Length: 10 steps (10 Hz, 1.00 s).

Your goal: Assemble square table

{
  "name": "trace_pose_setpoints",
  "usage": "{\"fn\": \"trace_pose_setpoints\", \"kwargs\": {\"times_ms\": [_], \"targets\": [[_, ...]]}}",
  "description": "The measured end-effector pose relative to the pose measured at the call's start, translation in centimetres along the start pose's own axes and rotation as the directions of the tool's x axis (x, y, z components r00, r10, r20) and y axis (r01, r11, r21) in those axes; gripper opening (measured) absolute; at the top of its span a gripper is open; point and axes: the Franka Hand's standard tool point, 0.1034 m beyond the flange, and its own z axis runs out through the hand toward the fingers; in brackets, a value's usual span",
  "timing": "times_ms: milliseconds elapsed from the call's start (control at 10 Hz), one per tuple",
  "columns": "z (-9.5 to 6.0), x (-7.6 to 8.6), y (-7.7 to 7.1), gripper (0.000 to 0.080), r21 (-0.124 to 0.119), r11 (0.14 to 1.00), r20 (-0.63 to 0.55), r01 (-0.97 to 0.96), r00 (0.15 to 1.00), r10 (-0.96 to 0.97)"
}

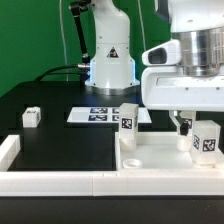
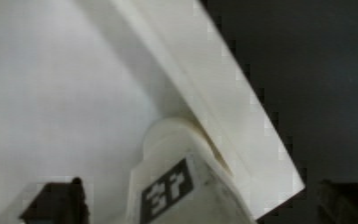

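Border rail nearest lens. Behind it, square panel; gripper low over it, jaws wide, apparently empty. Tagged leg upright just beside, toward exterior view's right; lies between fingertips in wrist view.

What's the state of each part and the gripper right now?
square panel: flat, rim up.
gripper: open, fingers clear of the leg between them.
leg under gripper: upright on a panel corner.
centre leg: upright at panel's far corner; seating unclear.
leg at the exterior view's left: loose on table, apart from panel.
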Motion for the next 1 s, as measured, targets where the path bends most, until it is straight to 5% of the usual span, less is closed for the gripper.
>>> {"fn": "trace_pose_setpoints", "kwargs": {"times_ms": [200,500,600,700,800,1000], "targets": [[0.45,0.29,0.74,0.0649,-0.001,0.987,-0.05,0.16,0.986,-0.159],[0.55,0.2,0.76,0.0599,0.0,0.992,-0.048,0.129,0.991,-0.129],[0.56,0.19,0.74,0.0422,0.002,0.995,-0.047,0.103,0.994,-0.102],[0.57,0.15,0.68,0.0422,0.007,1.0,-0.047,0.03,0.998,-0.03],[0.56,0.16,0.7,0.0287,0.012,0.999,-0.045,-0.052,0.998,0.052],[0.56,0.18,0.71,0.0287,0.02,0.986,-0.042,-0.163,0.986,0.164]]}}
